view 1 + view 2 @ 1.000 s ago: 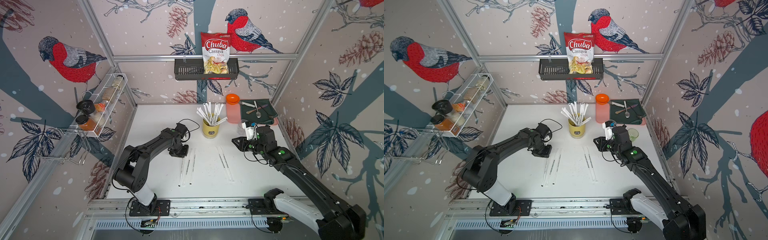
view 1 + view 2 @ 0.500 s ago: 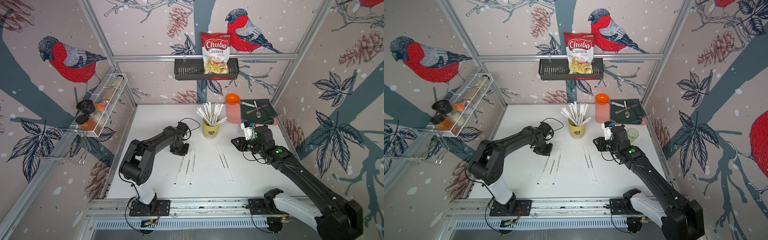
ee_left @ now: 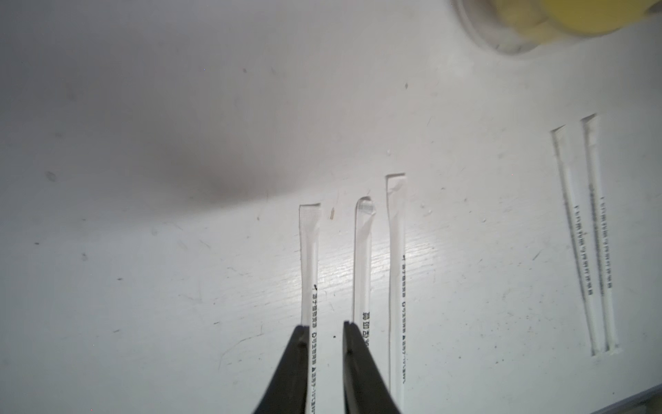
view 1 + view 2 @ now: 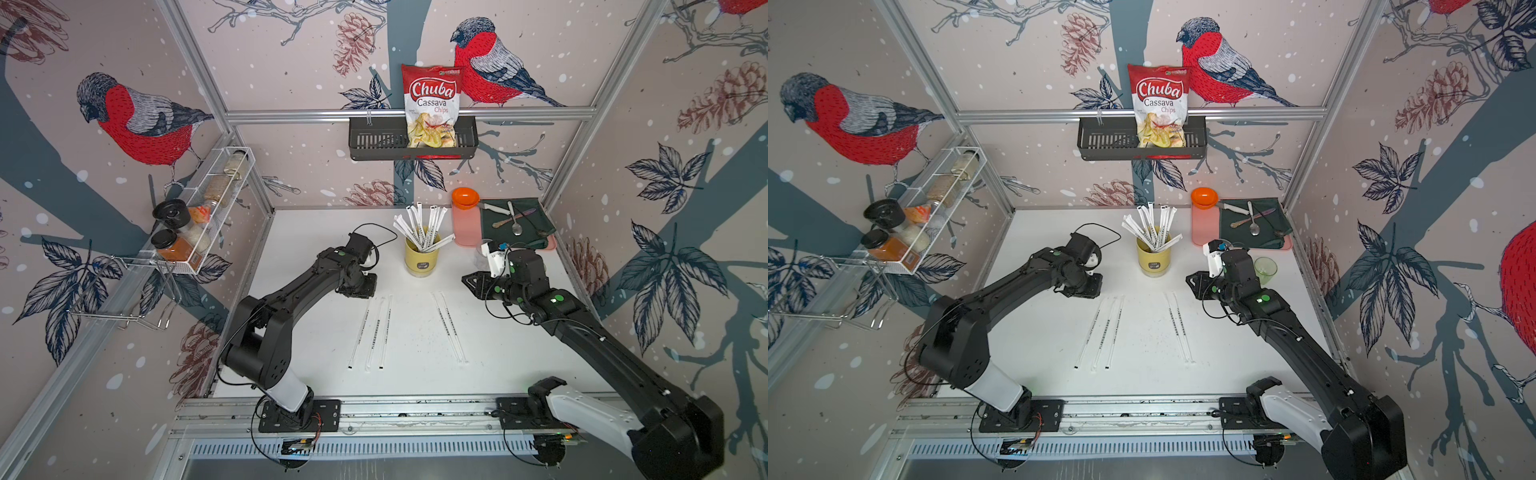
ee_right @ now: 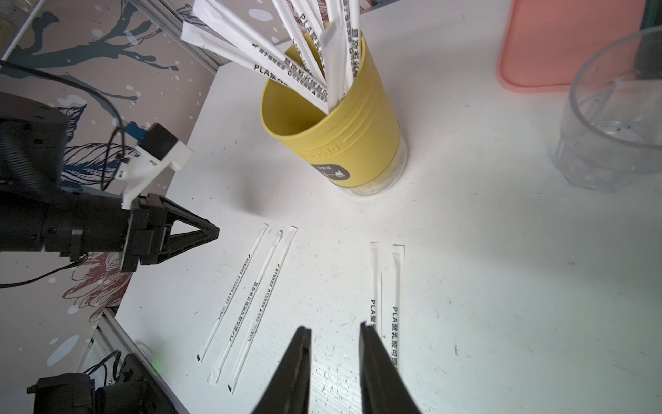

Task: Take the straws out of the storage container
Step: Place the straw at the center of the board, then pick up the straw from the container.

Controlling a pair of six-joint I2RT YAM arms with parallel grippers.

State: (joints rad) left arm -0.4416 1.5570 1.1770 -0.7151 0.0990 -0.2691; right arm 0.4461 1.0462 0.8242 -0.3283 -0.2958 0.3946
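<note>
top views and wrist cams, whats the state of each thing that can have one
cup, upright, holds many straws
straws in cup, standing, fanned out, not yet taken out
three straws, flat on table, side by side, wrapped
two straws, flat on table, side by side, wrapped
left gripper, jaws open, empty, over the three straws
right gripper, jaws open, empty
tray, flat, orange bowl at its back edge
glass, upright, looks empty

Chips bag [image 4: 432,104], pink tray [image 4: 465,226], clear glass [image 4: 1265,269]
</note>
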